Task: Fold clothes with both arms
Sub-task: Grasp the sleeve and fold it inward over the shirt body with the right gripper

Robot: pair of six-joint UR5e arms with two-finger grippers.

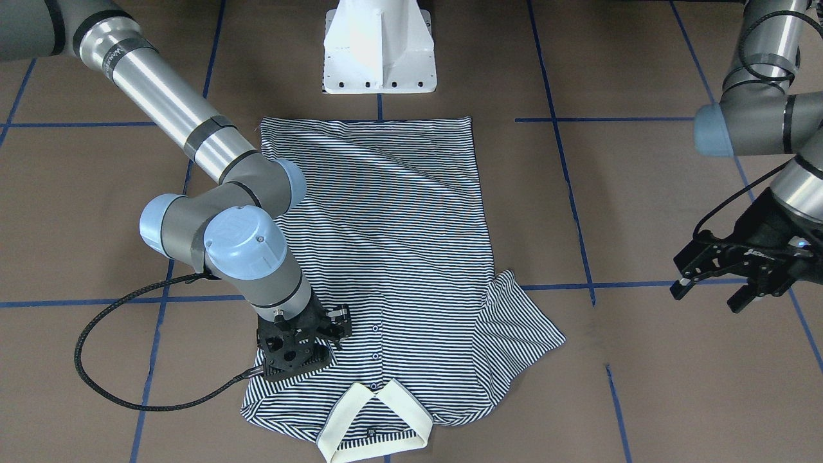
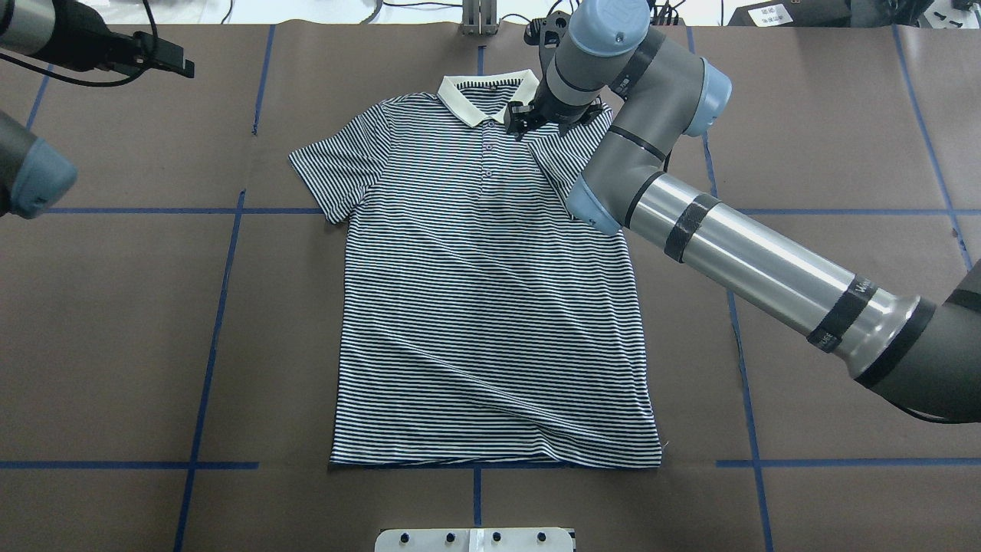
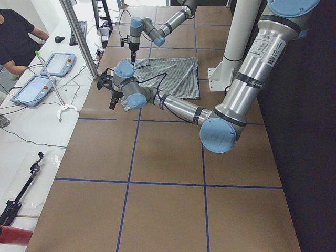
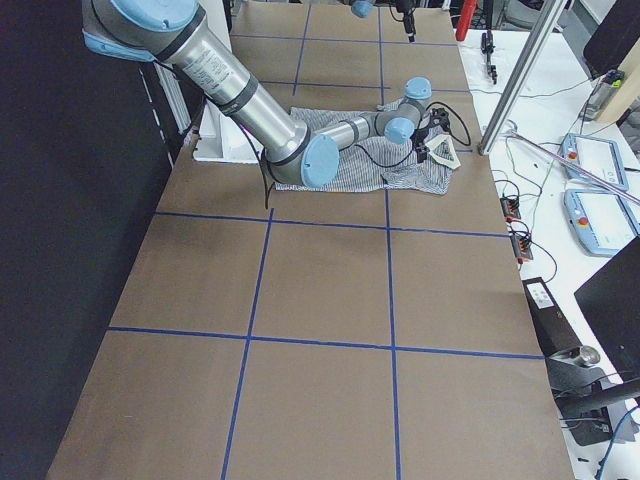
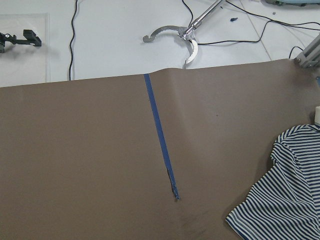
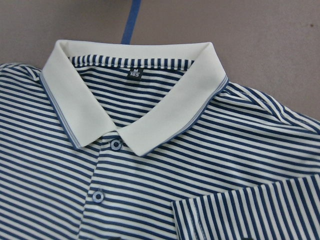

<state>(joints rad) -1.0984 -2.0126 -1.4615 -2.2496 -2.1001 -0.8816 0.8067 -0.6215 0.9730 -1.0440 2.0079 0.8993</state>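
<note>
The striped polo shirt (image 1: 398,244) (image 2: 490,307) lies flat and face up on the brown table, with its cream collar (image 2: 483,96) (image 6: 150,125) at the far side from the robot. One sleeve (image 2: 337,165) is spread out. The other sleeve (image 6: 250,210) is folded in over the chest. My right gripper (image 2: 540,126) (image 1: 321,341) hovers low over that folded shoulder beside the collar, its fingers apart and holding nothing. My left gripper (image 1: 710,292) (image 2: 165,61) hangs open over bare table, well clear of the shirt's spread sleeve (image 5: 285,200).
The white pedestal base (image 1: 379,51) stands just behind the shirt's hem. Blue tape lines (image 2: 222,307) cross the table. Beyond the far edge is a white bench with tablets (image 3: 52,63), cables and a grabber tool (image 5: 185,37); a person (image 3: 13,31) sits there.
</note>
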